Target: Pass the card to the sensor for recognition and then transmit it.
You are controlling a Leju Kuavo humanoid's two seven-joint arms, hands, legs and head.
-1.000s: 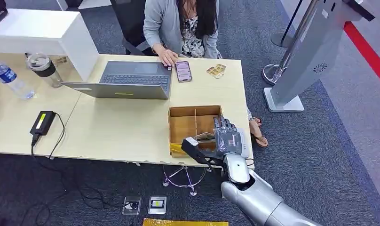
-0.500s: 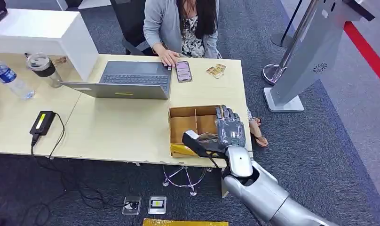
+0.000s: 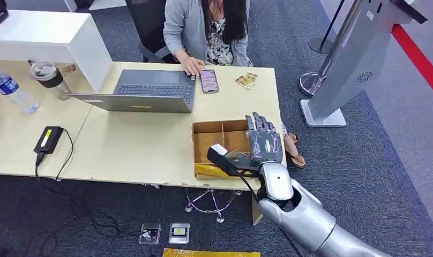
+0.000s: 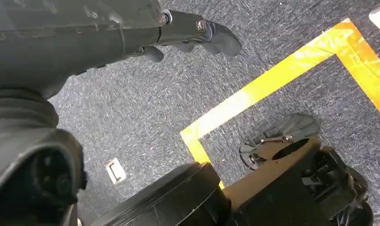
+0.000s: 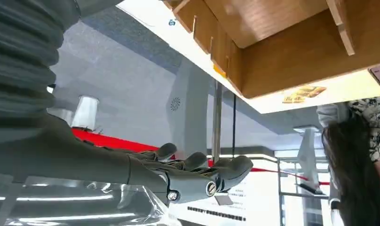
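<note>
My right hand (image 3: 263, 144) hanging over right side of brown box (image 3: 221, 127), fingers (image 3: 260, 124) straight and apart, pointing to 12 o'clock, holding nothing. Box sitting on table (image 3: 139, 147) near front edge. Card: cannot tell where; something pale lying in box under my thumb, too small to name. My left hand (image 4: 197, 35) hanging over carpet, fingers loosely apart, empty. Person (image 3: 206, 27) sitting at 12 o'clock, touching laptop (image 3: 150, 88). Phone (image 3: 208, 81) lying beside laptop.

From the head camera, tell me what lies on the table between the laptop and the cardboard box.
In the head view, only bare tabletop lies between the laptop and the cardboard box.
</note>
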